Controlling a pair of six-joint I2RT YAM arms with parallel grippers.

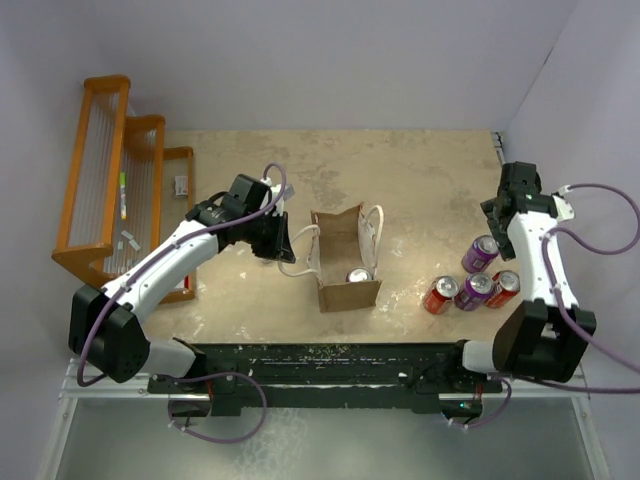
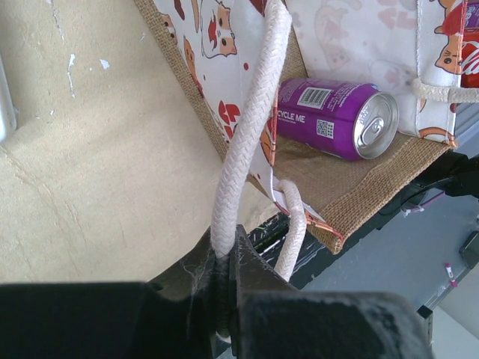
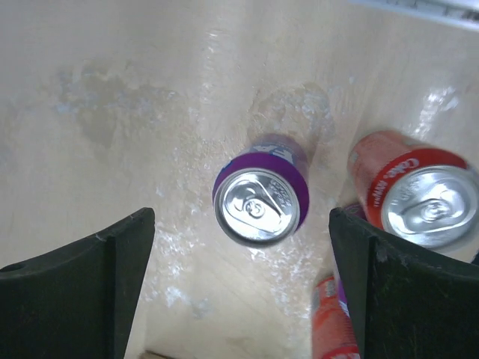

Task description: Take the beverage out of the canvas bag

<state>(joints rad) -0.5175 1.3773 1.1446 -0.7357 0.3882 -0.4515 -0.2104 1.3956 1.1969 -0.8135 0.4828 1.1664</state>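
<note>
My left claw (image 2: 224, 263) is clamped on one white cord handle (image 2: 247, 142) of the canvas bag (image 2: 352, 179) — the braided cord runs down between my fingers (image 2: 256, 274) and is pinched tight there. Past the cord I look into the bag: the purple beverage can (image 2: 329, 118) is inside, touching the tan woven panel, with the white lining and its small red and orange print around it. From above, this claw (image 1: 283, 240) is at the bag's left side with the handle drawn out toward it. The bag (image 1: 350, 295) stands open-mouthed near the middle of the bench (image 1: 420, 170), and the can's silver top (image 1: 358, 276) shows inside at the near end. The second cord handle (image 1: 373, 225) rises on the bag's right side.

My right claw (image 3: 239, 224) is spread wide and holds nothing. It hangs over a purple can (image 3: 260, 198) standing on the bench, with a red can (image 3: 419, 196) just beside it. In the top view this claw (image 1: 505, 205) is well to the right of the bag, near a cluster of four cans (image 1: 473, 285) — two purple, two red. An orange wooden rack (image 1: 110, 180) stands at the far left.
</note>
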